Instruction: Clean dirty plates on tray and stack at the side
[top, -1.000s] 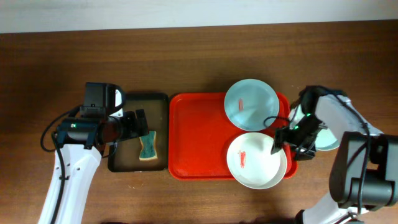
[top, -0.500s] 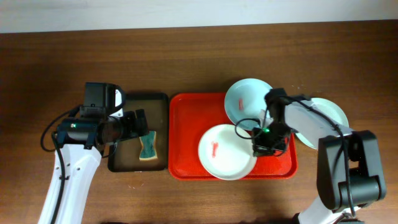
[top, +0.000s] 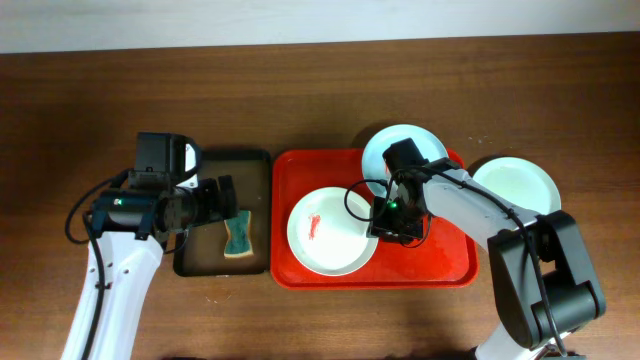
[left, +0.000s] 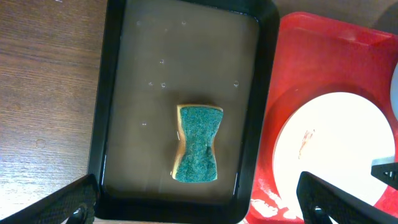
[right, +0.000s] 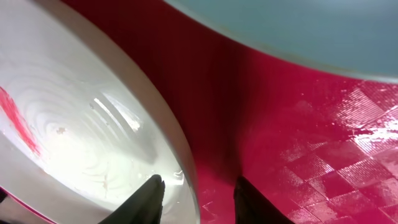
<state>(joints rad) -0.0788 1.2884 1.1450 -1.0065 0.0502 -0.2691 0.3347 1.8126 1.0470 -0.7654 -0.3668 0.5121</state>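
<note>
The red tray (top: 450, 262) lies mid-table. A white plate (top: 330, 240) with a red smear lies at its left part. My right gripper (top: 386, 222) is part open around this plate's right rim; in the right wrist view its fingers (right: 199, 186) straddle the rim of the plate (right: 81, 124). A mint plate (top: 398, 152) with a red smear sits at the tray's back right, partly under my right arm. A third plate (top: 515, 186), with no smear, lies on the table right of the tray. My left gripper (top: 222, 198) is open and empty above the black tray.
A black-rimmed brown tray (top: 195, 262) sits left of the red tray and holds a green-and-yellow sponge (top: 238, 236), which also shows in the left wrist view (left: 198, 143) ahead of the open left fingers (left: 199, 208). Bare wooden table lies all around.
My right gripper has dragged the white smeared plate leftward across the red tray, from front right to the left part. The third plate at the right is now uncovered. The left arm has not moved.
</note>
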